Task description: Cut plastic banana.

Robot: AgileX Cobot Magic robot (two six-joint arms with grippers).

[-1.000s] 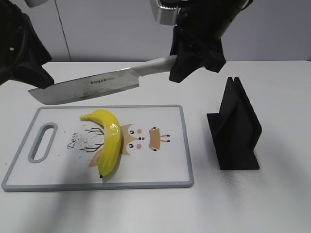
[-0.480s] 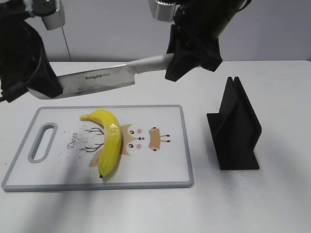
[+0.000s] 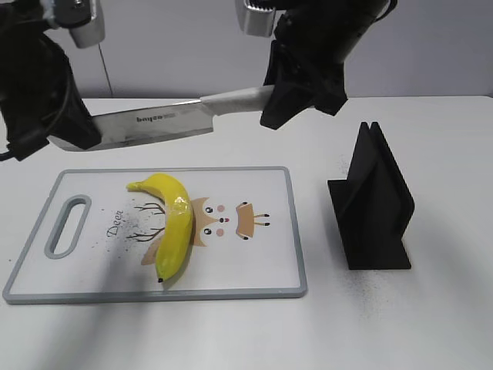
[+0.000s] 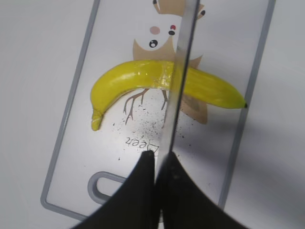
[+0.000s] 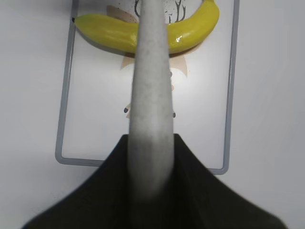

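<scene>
The plastic banana (image 3: 173, 223) lies glossy and yellow on the white cutting board (image 3: 254, 262), left of its middle. A large knife (image 3: 154, 123) hangs level above the board's far edge, clear of the banana. My right gripper (image 3: 281, 104) is shut on the knife's grey handle (image 5: 148, 95). My left gripper (image 3: 81, 135) is shut on the blade's tip end. In the left wrist view the blade (image 4: 180, 71) crosses over the banana (image 4: 133, 78) near its shiny seam and runs between my jaws (image 4: 156, 160). In the right wrist view the handle hides the middle of the banana (image 5: 109, 33).
A black knife stand (image 3: 373, 200) stands on the white table to the right of the board. The board has a grey rim, a handle slot (image 3: 68, 225) at its left end and a printed deer picture (image 3: 223, 220).
My left gripper has come in from the far left and closed on the blade's tip end. The knife has levelled and lifted slightly toward the back.
</scene>
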